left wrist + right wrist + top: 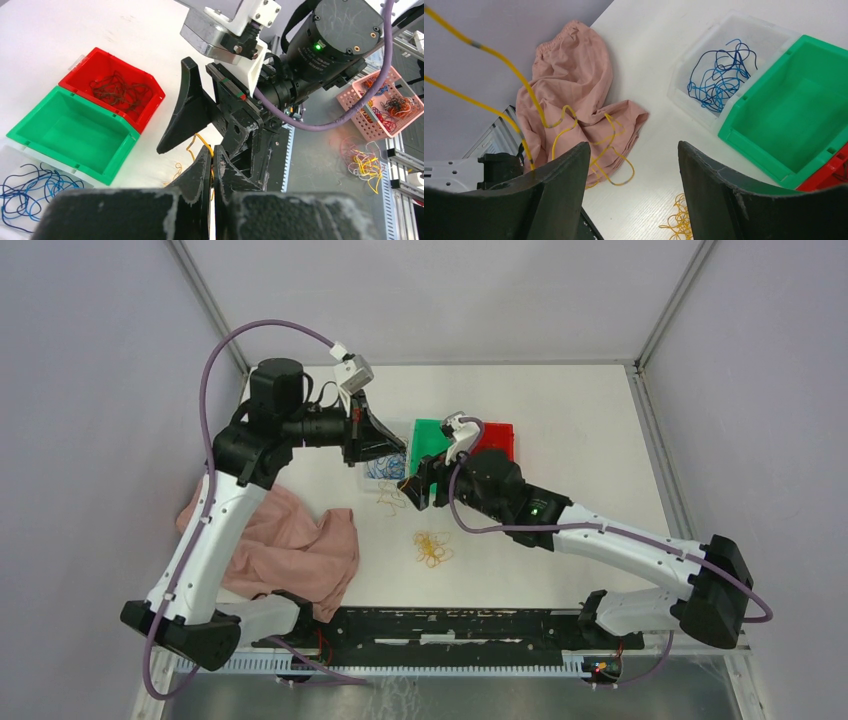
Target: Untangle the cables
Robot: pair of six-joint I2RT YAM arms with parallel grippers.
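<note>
My left gripper (214, 154) is shut on a thin yellow cable (196, 141), held above the table near the clear bin; in the top view it (385, 447) hangs over that bin. My right gripper (633, 147) is open and empty, right in front of the left one (410, 488). The yellow cable (531, 97) runs slack from upper left past the right gripper's left finger (559, 180), its loops hanging by the clear bin's front edge. A small pile of yellow cables (433, 548) lies on the table. Blue cables (719, 75) lie in the clear bin, dark cables (119, 91) in the red bin.
The clear bin (372, 475), an empty green bin (428, 432) and the red bin (502, 436) stand side by side mid-table. A pink cloth (290, 545) lies at the left front. A pink basket (356, 96) with more cables sits off the table.
</note>
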